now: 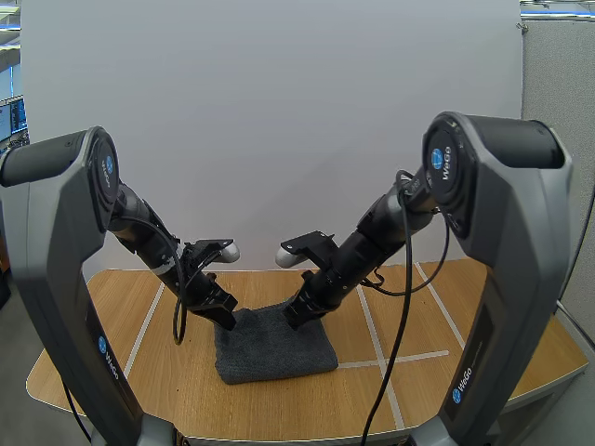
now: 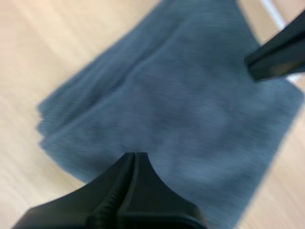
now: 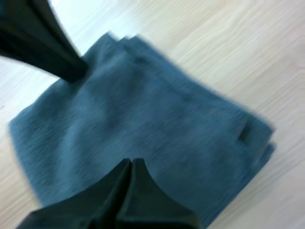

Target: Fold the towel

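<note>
Left gripper (image 1: pixel 226 321) and right gripper (image 1: pixel 292 319), both closed and empty, are at the back corners of the towel (image 1: pixel 276 353), near the table (image 1: pixel 465 367) middle. Soft, limp, apparently folded already; grip stacked corners.

There is one towel (image 1: pixel 275 344), one table (image 1: pixel 307 401), and two sets: left fingers (image 1: pixel 223 316), right fingers (image 1: pixel 296 314).

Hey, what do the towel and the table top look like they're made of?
Towel: soft grey-blue cloth, probably terry or microfibre, matte; its surface is fuzzy and finely ribbed, and its folded edges stack in layers.
Table: light wood or a wood-look laminate, smooth; grain lines show, but which one it is stays open.
</note>
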Robot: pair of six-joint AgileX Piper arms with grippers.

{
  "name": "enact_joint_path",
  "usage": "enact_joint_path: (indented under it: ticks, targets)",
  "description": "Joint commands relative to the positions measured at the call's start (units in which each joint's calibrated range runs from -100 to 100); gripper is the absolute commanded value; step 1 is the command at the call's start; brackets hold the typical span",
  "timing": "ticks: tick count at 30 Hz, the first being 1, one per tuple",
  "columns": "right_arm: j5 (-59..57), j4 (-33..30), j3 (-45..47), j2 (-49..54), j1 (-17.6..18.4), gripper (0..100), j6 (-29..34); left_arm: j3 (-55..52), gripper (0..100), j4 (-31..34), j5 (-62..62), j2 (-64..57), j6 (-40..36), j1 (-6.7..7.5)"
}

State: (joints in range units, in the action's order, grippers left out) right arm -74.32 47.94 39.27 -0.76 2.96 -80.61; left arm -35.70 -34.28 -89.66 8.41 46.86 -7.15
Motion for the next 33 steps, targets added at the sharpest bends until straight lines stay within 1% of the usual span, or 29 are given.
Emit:
enact_joint_path:
  ticks: [1,8,11,15,18,21,26,29,33]
  targets:
    - [2.3,0.0,-4.5,-6.7,0.0,0,-0.2,-0.5,0,-0.7,12.7,5.1,-1.3,0.07]
    - [6.5,-1.0,-4.6,-11.8,0.0,0,-0.2,0.1,0,-3.6,16.1,10.6,0.9,0.07]
    - [11.4,-2.6,-4.6,-12.1,-0.1,0,-0.2,0.9,0,-6.1,16.3,11.3,2.1,0.07]
    - [16.5,-2.9,-4.6,-12.1,-1.4,0,-0.2,3.8,0,-7.3,16.3,11.3,2.1,0.07]
    - [17.6,-3.0,-4.6,-12.1,-2.9,0,-0.6,5.5,0,-8.4,16.7,11.3,2.1,0.14]
    - [17.6,-3.0,-4.6,-12.1,-4.0,0,-1.0,6.9,0,-8.4,17.4,11.8,2.0,0.97]
    - [16.5,-3.2,-4.6,-12.1,-4.8,0,-1.1,8.4,0,-8.7,17.8,14.1,1.3,3.18]
    - [12.6,-2.0,-4.8,-11.4,-4.8,0,-1.1,9.0,0,-9.9,17.3,14.0,1.3,3.54]
    - [8.6,-1.0,-4.8,-6.9,-4.8,0,-1.1,10.2,0,-10.2,10.3,11.1,1.2,3.54]
